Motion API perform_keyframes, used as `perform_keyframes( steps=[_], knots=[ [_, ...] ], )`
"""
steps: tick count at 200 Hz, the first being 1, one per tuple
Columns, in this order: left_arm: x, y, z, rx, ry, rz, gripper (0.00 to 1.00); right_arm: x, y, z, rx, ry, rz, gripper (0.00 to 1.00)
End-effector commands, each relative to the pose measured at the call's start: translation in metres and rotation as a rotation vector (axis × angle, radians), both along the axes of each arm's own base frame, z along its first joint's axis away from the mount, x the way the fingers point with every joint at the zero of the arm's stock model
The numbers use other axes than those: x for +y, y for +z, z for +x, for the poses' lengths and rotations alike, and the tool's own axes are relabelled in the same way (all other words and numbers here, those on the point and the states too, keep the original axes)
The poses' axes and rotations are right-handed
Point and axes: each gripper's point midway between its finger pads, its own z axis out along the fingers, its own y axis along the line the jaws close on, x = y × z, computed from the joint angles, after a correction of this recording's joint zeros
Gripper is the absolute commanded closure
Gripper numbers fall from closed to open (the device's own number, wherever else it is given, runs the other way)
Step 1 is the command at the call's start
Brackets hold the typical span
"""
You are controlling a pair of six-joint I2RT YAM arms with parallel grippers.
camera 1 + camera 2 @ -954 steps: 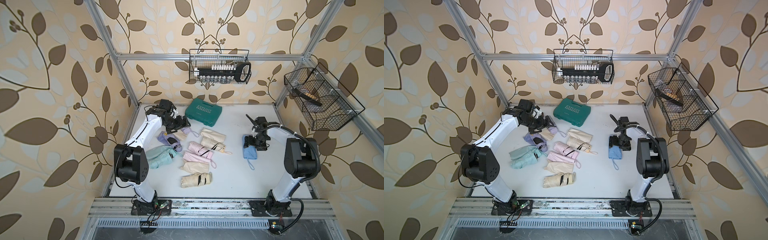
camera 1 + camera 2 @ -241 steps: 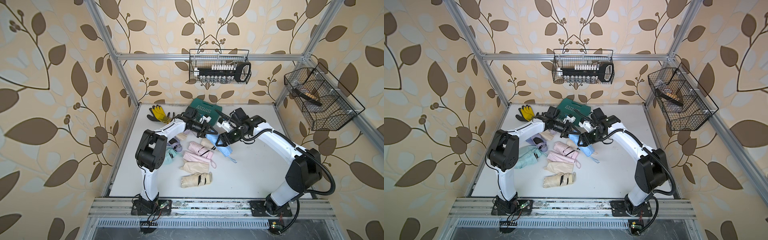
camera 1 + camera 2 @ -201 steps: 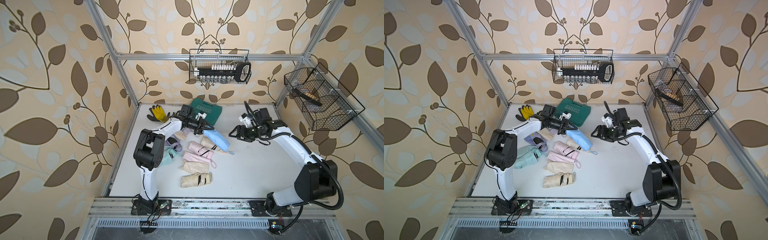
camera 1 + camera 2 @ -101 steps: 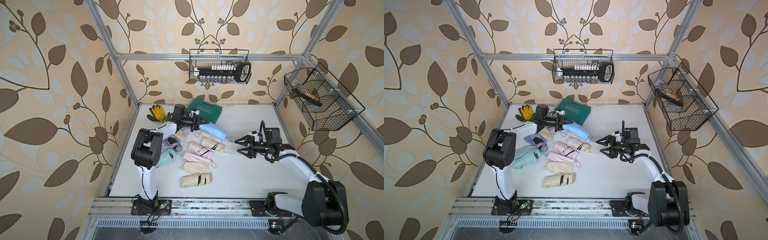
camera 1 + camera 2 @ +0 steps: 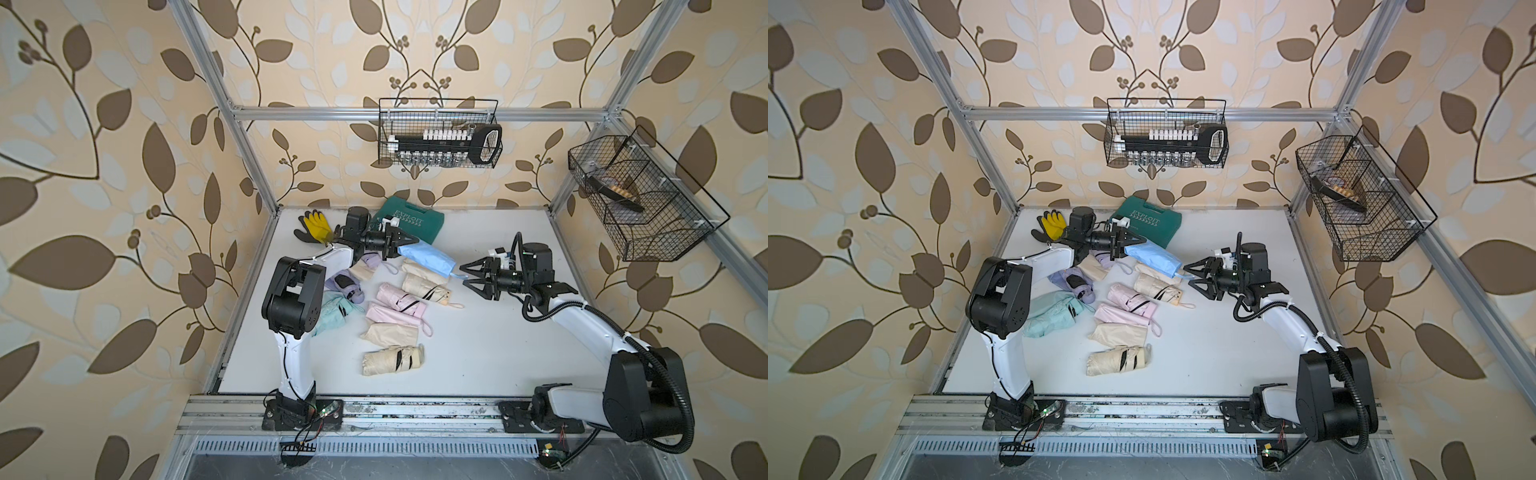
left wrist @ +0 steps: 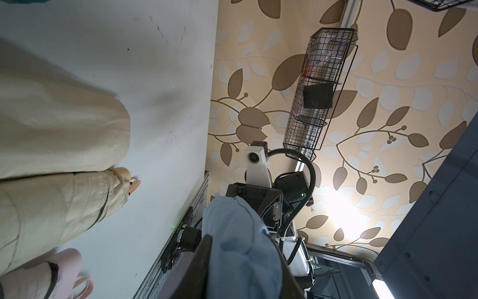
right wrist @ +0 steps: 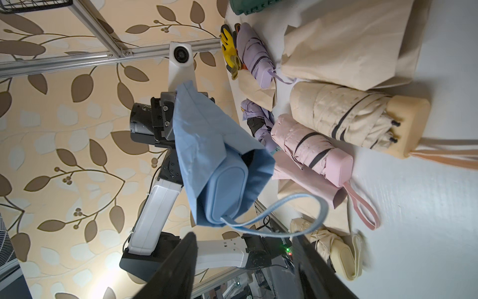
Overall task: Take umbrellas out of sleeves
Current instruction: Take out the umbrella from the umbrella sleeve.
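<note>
Left hand [image 5: 409,241] pinches the closed end of the blue sleeve [image 5: 428,258] and holds it raised over the tabletop [image 5: 498,340], in front of the green case [image 5: 411,218]. At the sleeve's open mouth the blue umbrella [image 7: 227,190] shows its handle, and its wrist loop [image 7: 297,214] hangs out. Right hand [image 5: 468,275] faces that mouth with jaws spread, just beside the loop, gripping nothing. A cream umbrella [image 5: 424,287] and a pink umbrella [image 5: 401,297] lie on the tabletop below.

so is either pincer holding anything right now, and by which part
The left pincer grips the soft blue fabric sleeve by its closed end; the blue umbrella's handle shows at the open end. The right pincer is open, holding nothing.
</note>
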Motion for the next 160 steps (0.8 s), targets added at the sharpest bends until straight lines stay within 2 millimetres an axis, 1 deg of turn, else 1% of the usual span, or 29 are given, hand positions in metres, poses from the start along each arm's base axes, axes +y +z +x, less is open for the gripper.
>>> perform_keyframes(
  steps=[1, 17, 62, 108, 145, 160],
  knots=[
    [-0.003, 0.038, -0.013, -0.099, -0.053, -0.051, 0.99, 0.003, 0.007, 0.012, -0.023, -0.024, 0.006, 0.44],
    [-0.005, 0.039, -0.014, -0.097, -0.052, -0.055, 0.99, 0.005, 0.004, 0.012, -0.018, -0.026, -0.002, 0.47],
    [-0.008, 0.04, -0.015, -0.093, -0.056, -0.064, 0.98, 0.012, 0.001, 0.017, -0.019, -0.035, 0.002, 0.49],
    [-0.008, 0.041, -0.015, -0.098, -0.057, -0.067, 0.98, 0.013, 0.01, 0.024, -0.044, -0.039, 0.001, 0.5],
    [-0.009, 0.041, -0.015, -0.096, -0.059, -0.067, 0.98, 0.013, 0.017, 0.031, -0.074, -0.058, 0.013, 0.55],
    [-0.009, 0.042, -0.015, -0.096, -0.058, -0.068, 0.98, 0.013, 0.021, 0.034, -0.085, -0.067, 0.023, 0.55]
  ],
)
